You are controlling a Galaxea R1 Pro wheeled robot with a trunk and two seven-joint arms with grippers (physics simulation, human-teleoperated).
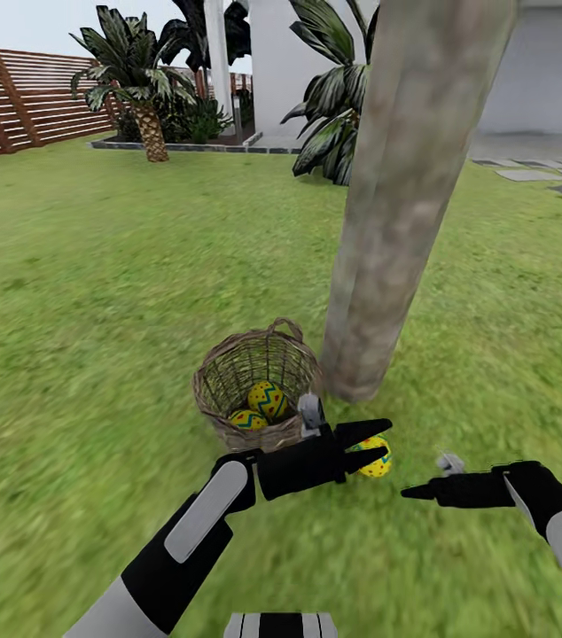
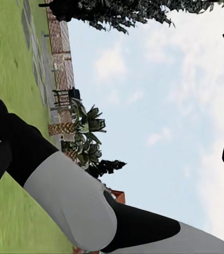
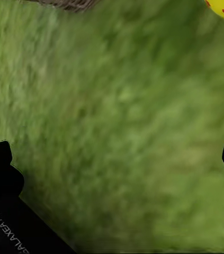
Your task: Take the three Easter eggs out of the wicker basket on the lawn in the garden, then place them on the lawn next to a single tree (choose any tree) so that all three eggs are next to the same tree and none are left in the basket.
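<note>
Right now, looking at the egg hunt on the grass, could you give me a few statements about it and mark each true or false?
1. Two Easter eggs lie in the wicker basket. True.
2. The basket stands far from any tree. False: it sits beside the tree.
3. The left claw is at an egg outside the basket. True.
4. The right claw carries an egg. False: it carries nothing.
5. The lawn is snow-covered. False: green grass.

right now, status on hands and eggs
Left hand at one egg by the tree, grip unclear. Right hand free over lawn. Two eggs in basket. Nothing in the way.
</note>
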